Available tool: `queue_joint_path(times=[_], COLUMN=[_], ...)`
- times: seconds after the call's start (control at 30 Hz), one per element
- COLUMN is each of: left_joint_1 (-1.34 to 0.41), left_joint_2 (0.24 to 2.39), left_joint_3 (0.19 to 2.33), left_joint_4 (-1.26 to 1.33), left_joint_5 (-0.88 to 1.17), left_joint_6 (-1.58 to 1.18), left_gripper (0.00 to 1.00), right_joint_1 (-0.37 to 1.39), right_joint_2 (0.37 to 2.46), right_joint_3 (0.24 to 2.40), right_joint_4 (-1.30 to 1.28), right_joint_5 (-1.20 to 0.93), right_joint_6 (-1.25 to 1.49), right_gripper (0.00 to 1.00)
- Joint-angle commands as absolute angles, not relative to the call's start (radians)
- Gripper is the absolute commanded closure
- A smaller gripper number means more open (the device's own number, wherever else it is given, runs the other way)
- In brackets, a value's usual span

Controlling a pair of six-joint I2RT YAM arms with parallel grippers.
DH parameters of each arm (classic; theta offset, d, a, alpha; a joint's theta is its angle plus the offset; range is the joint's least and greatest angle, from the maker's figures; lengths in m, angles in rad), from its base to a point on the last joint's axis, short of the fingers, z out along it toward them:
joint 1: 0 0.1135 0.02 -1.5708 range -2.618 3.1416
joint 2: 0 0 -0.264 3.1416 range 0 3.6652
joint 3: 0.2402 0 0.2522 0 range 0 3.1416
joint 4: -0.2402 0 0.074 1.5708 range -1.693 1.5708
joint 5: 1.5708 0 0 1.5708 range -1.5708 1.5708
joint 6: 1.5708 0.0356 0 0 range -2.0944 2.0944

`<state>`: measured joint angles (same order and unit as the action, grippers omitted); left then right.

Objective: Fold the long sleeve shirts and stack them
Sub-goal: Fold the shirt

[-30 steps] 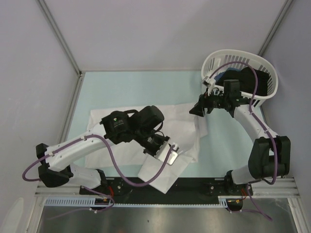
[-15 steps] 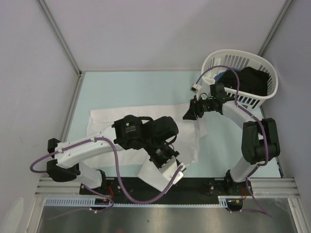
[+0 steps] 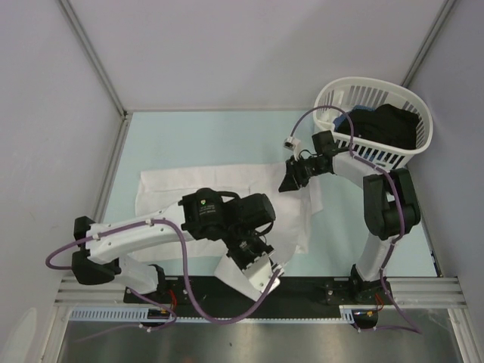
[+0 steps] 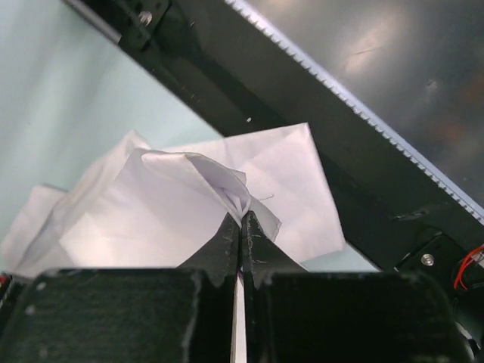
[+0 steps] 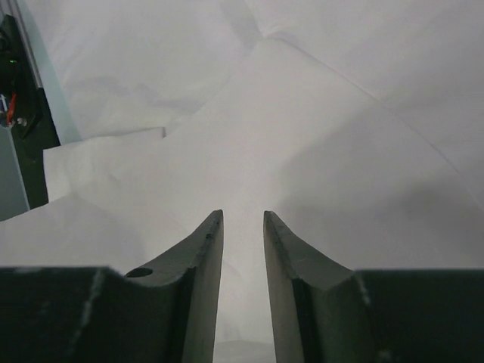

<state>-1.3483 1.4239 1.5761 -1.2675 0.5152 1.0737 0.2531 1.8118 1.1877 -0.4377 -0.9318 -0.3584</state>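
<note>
Shirt (image 3: 174, 185) lies spread on the pale green tabletop (image 3: 197, 140), long axis running left to right across your top view, one flap trailing toward the near black rail (image 3: 302, 286). Your left hand (image 4: 240, 227) is pressed together on a raised fold of that flap, a pinch only the left wrist view makes plain, while your right hand (image 5: 242, 219) sits over the shirt's far right corner, fingers narrowly parted, white cloth beneath them. White slatted basket (image 3: 378, 155) holding dark clothes (image 3: 386, 125) stands just behind the right arm at the far right corner, apart from the shirt.
</note>
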Motion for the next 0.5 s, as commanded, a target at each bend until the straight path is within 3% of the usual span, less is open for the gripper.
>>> queue_joint_path(times=[0.0, 0.17, 0.3, 0.47], left_joint_1=[-1.229, -0.968, -0.803, -0.738], left_joint_2=[1.408, 1.419, 1.381, 1.296], left_joint_3=[1.551, 1.514, 1.434, 1.355], left_joint_4=[-1.154, -1.059, -1.025, -1.006], left_joint_5=[0.526, 0.574, 0.575, 0.586], left_joint_6=[1.029, 0.934, 1.011, 1.083], left_gripper=[1.0, 0.99, 0.98, 0.98], right_joint_1=[0.245, 0.193, 0.141, 0.132], right_joint_2=[1.908, 1.965, 1.931, 1.943], right_joint_3=[1.299, 1.368, 1.437, 1.523], right_joint_4=[-0.569, -0.638, -0.603, -0.587], right_joint_5=[-0.87, -0.862, -0.896, -0.822], right_joint_6=[-0.422, -0.408, -0.345, -0.34], right_gripper=[0.71, 0.71, 0.63, 0.52])
